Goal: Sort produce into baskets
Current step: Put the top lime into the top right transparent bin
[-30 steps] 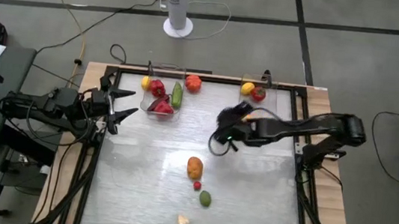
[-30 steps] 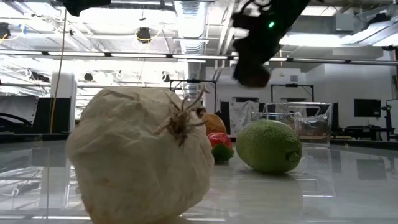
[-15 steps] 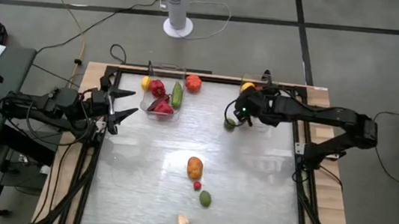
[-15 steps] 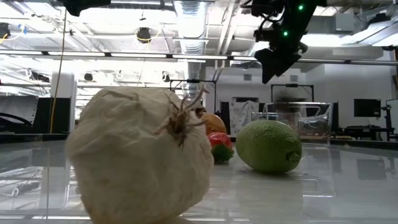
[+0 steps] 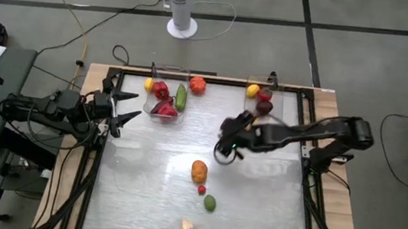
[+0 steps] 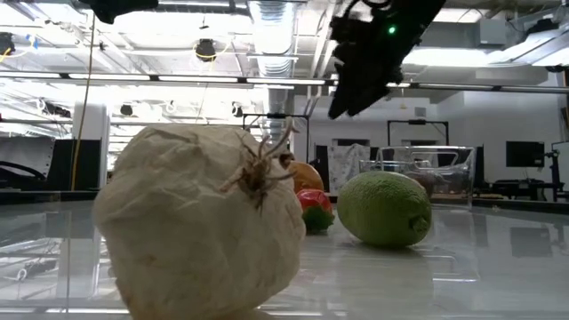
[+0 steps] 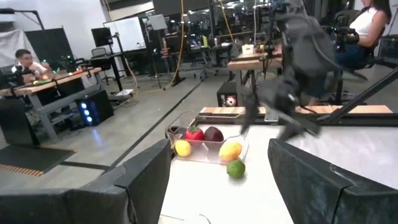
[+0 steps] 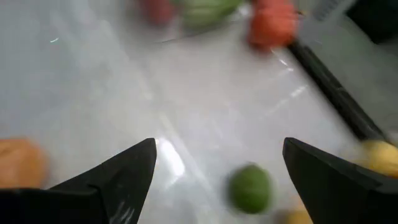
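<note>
High view: right pincer (image 5: pixel 224 141) hovers mid-surface, fingers apart and empty, likely heading for loose produce (image 5: pixel 198 171) on the near surface (image 5: pixel 142 184). Left pincer (image 5: pixel 129 109) waits open beside left basket (image 5: pixel 166 95); right basket (image 5: pixel 261 98) holds pieces.

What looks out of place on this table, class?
A green lime lies on the table just outside the right basket, not in it. An orange-red piece likewise sits beside the left basket.
</note>
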{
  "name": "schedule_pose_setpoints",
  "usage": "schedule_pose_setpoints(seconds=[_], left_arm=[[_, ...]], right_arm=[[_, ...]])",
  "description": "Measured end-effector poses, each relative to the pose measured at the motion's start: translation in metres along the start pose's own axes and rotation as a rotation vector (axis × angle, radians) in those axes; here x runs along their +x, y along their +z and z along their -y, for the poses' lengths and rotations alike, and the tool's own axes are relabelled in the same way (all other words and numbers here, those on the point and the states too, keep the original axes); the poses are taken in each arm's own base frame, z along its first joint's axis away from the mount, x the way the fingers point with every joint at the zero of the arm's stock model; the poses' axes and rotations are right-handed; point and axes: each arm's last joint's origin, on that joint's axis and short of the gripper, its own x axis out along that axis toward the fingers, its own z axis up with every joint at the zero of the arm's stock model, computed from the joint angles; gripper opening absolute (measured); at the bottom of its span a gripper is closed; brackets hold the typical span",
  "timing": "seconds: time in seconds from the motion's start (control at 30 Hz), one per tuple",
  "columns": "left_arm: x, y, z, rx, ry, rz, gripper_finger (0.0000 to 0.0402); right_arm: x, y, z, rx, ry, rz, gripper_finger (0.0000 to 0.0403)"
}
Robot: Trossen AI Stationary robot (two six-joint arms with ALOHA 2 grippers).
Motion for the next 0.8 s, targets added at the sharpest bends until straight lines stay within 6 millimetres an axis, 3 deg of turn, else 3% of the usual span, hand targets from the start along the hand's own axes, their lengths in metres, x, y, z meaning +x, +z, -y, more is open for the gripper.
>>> schedule_pose_setpoints(seconds=[0.13, 0.33, 0.53, 0.8], left_arm=[[0.000, 0.002, 0.000, -0.023, 0.002, 0.021, 0.0256], [0.000, 0.003, 0.000, -0.041, 0.003, 0.029, 0.0256], [0.000, 0.001, 0.000, -0.029, 0.000, 0.009, 0.0256], [0.000, 0.001, 0.000, -0.019, 0.000, 0.008, 0.0256]], right_arm=[[0.025, -0.008, -0.024, -0.134, 0.086, -0.139, 0.0364], [0.054, -0.004, -0.024, -0.341, 0.058, -0.395, 0.0338], [0.071, 0.005, -0.008, -0.414, 0.062, -0.466, 0.0334], [0.095, 0.007, 0.031, -0.330, 0.108, -0.551, 0.0334]])
